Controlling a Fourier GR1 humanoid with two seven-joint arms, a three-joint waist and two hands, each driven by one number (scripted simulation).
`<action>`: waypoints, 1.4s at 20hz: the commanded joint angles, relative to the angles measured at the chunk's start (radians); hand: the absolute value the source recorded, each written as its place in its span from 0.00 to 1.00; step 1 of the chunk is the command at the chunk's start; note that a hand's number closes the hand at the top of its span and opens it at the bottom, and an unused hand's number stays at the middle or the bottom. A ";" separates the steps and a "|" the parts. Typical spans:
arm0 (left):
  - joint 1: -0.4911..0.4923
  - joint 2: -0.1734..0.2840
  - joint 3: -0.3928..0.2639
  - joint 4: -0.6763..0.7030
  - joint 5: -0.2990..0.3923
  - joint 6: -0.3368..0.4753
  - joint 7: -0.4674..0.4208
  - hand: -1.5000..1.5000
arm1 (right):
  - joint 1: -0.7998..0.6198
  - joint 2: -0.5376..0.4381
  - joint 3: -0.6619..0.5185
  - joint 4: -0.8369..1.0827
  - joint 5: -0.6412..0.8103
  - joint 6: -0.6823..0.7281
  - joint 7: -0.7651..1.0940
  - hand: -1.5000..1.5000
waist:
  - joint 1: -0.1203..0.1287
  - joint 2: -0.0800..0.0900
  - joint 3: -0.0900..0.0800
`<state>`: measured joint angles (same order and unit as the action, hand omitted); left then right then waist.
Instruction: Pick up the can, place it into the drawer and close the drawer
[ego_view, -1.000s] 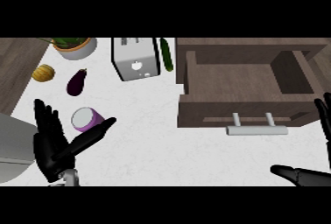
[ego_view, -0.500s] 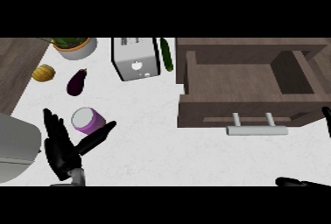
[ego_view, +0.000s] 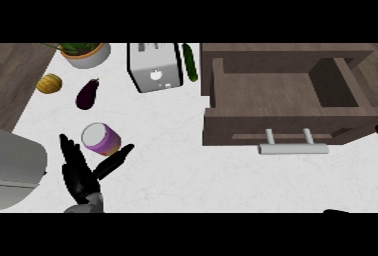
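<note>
Fingers (ego_view: 71, 159) of the left hand (ego_view: 81, 176) were straight and close together, thumb out to the right, holding nothing — the hand sat low at the view's left on the white table (ego_view: 184, 175), just under the can (ego_view: 101, 139). Whether thumb tip touched the can or only lay beside it, couldn't tell. Right hand (ego_view: 337, 211) showed only as a dark sliver at the bottom edge, lower right; its state couldn't be read.

Can stood upright w/ its pale top facing up, purple side showing, left of centre and well apart from the drawer (ego_view: 284, 97), which was pulled open at right, handle (ego_view: 293, 147) toward the robot.

Risks, as judged: w/ the hand this open and coming from below, a push fwd could nudge the can away or tip it before any curl closed round it. A tipped can would prob. roll — toward the eggplant (ego_view: 87, 94) and the small orange squash (ego_view: 49, 83) beyond, or to the toaster (ego_view: 155, 67). Also the carry to the drawer is a long way across for the left hand — clipping the drawer's front wall on the way in seemed possible. Farthest back, a potted plant (ego_view: 85, 52) and cucumber (ego_view: 190, 62) looked out of the way.
</note>
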<state>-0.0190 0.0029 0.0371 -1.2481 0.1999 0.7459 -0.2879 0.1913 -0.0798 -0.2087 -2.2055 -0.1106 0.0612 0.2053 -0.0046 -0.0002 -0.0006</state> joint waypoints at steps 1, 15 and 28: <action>-0.035 -0.003 0.050 0.136 0.072 -0.028 -0.129 0.00 | -0.005 0.001 -0.042 -0.011 -0.034 0.008 0.000 0.00 | 0.000 0.000 0.000; -0.231 0.015 0.204 0.487 0.170 -0.149 -0.301 0.00 | 0.007 0.023 -0.042 -0.027 0.015 0.050 0.018 0.00 | -0.001 0.000 0.000; -0.417 0.108 0.255 0.816 0.184 -0.350 -0.418 0.00 | -0.042 0.009 -0.058 -0.067 -0.001 0.040 0.088 0.00 | -0.008 0.002 0.000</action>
<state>-0.3737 0.0965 0.2858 -0.5188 0.3871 0.4309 -0.6772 0.1168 -0.0932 -0.2870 -2.2265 -0.1225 0.0982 0.2857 -0.0082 0.0016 -0.0006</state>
